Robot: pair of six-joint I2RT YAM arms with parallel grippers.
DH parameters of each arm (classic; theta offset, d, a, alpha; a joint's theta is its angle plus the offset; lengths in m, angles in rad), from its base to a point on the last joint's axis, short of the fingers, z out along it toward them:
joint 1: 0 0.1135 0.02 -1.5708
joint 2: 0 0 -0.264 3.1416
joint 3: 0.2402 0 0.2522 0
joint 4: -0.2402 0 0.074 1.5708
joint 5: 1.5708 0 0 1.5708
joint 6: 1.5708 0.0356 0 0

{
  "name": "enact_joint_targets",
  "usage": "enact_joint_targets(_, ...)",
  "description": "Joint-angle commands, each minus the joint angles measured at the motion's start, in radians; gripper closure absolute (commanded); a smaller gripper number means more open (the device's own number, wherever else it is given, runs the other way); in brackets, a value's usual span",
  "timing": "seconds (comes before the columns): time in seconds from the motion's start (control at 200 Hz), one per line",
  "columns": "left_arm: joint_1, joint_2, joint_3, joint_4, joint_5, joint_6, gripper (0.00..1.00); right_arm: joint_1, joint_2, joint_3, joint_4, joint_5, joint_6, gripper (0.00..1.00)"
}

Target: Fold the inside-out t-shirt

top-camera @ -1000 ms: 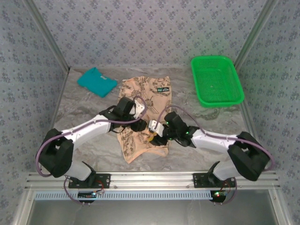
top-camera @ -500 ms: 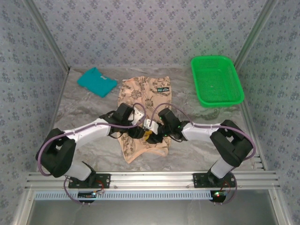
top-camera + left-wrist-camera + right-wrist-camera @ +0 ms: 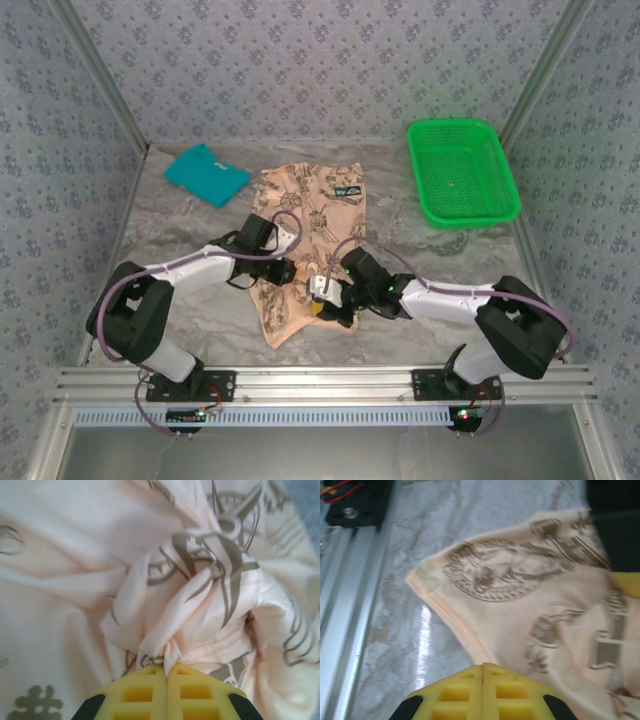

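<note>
I counted two garments on my table: one inside-out t-shirt (image 3: 310, 200) and one teal folded shirt (image 3: 206, 174). There was one green basket (image 3: 464, 123). I had two arms, with one left gripper (image 3: 166, 672) and one right gripper (image 3: 483, 667).

This is looking like a robotics lab cell: patterned panels (image 3: 300, 70) are enclosing a marble-look table (image 3: 440, 255), and a left arm (image 3: 190, 268) and a right arm (image 3: 450, 298) are standing bolted to an aluminium rail (image 3: 320, 378).

The t-shirt (image 3: 320, 200) lies between teal shirt (image 3: 206, 174) and basket (image 3: 465, 175).
</note>
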Motion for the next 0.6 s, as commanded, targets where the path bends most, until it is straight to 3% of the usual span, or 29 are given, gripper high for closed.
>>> enact_joint_targets(0.0, 0.051, -0.08, -0.005, 0.067, 0.115, -0.096, 1.0, 0.029, -0.044, 0.001, -0.07, 0.013, -0.041, 0.99)
enact_joint_targets(0.055, 0.064, -0.101, -0.025, 0.099, 0.161, -0.141, 1.0, 0.03, -0.065, -0.004, -0.06, 0.058, -0.023, 0.91)
enact_joint_targets(0.105, 0.066, -0.118, -0.044, 0.134, 0.197, -0.178, 1.0, 0.024, -0.087, -0.012, -0.02, 0.143, 0.022, 0.73)
enact_joint_targets(0.155, 0.065, -0.125, -0.064, 0.18, 0.26, -0.216, 1.0, 0.0, -0.108, -0.015, 0.015, 0.171, 0.055, 0.65)
enact_joint_targets(0.265, 0.063, -0.122, -0.106, 0.26, 0.343, -0.289, 1.0, -0.039, -0.103, 0.005, 0.087, 0.183, 0.076, 0.62)
enact_joint_targets(0.475, 0.064, -0.108, -0.14, 0.28, 0.373, -0.309, 0.98, -0.059, 0.06, 0.092, 0.127, 0.251, 0.057, 0.6)
enact_joint_targets(0.595, 0.063, -0.11, -0.162, 0.315, 0.377, -0.33, 0.98, -0.056, 0.138, 0.104, 0.137, 0.193, 0.066, 0.58)
